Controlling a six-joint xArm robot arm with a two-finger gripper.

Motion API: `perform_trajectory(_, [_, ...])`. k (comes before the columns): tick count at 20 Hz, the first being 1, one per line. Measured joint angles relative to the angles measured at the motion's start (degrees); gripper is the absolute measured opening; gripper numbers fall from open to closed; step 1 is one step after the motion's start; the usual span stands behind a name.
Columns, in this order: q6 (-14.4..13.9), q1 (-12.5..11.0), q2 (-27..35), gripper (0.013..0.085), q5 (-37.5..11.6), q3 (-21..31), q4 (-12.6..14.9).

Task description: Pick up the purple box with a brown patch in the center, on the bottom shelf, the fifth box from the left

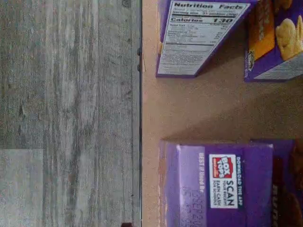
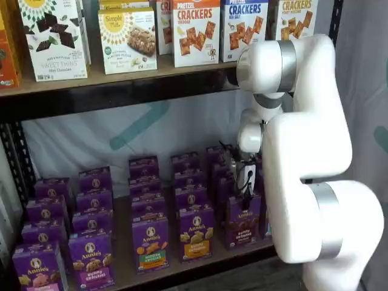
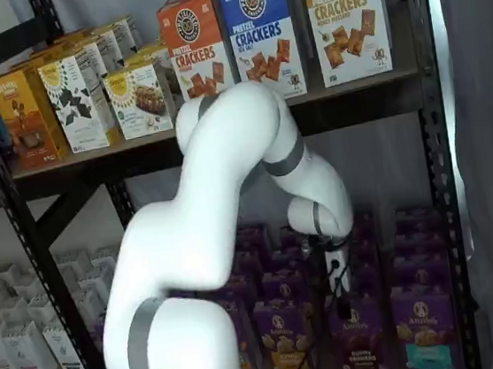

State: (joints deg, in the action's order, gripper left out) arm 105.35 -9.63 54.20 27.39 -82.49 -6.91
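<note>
The purple box with dark brown biscuits on its front (image 2: 244,225) stands at the front of the bottom shelf (image 2: 200,262), and it also shows in a shelf view (image 3: 356,337). The wrist view shows its top with a Box Tops label (image 1: 222,184), standing on the tan board (image 1: 189,109). My gripper (image 2: 245,189) hangs close to this box, with cables beside it, and shows in both shelf views (image 3: 337,292). Its fingers are not clear enough to show a gap, and I see no box in them.
Purple cartons stand in rows around the target: one with an orange patch (image 2: 196,233) to its left, one with a teal patch (image 3: 422,332) to its right. Cracker boxes (image 2: 196,30) fill the shelf above. The white arm (image 2: 315,151) stands in front. The wrist view shows grey floor (image 1: 71,113).
</note>
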Motion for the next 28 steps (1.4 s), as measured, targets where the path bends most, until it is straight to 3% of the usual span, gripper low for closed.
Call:
perform_trajectory(5, [0.3,-0.2,1.06,0.085,-0.84,-0.65,-0.07])
perform_trajectory(13, [-3.24,-0.85,3.39,0.085,-2.68,-1.92,4.74])
perform_trajectory(21, [-3.3,-0.89,4.66,0.085,-1.68,-3.27,4.84])
perform_trajectory(25, [-3.54,-0.85,4.92,0.073,-1.02,-3.73,5.05])
perform_trajectory(28, [-3.93,-0.85,4.97,0.069,-0.85,-3.85,5.49])
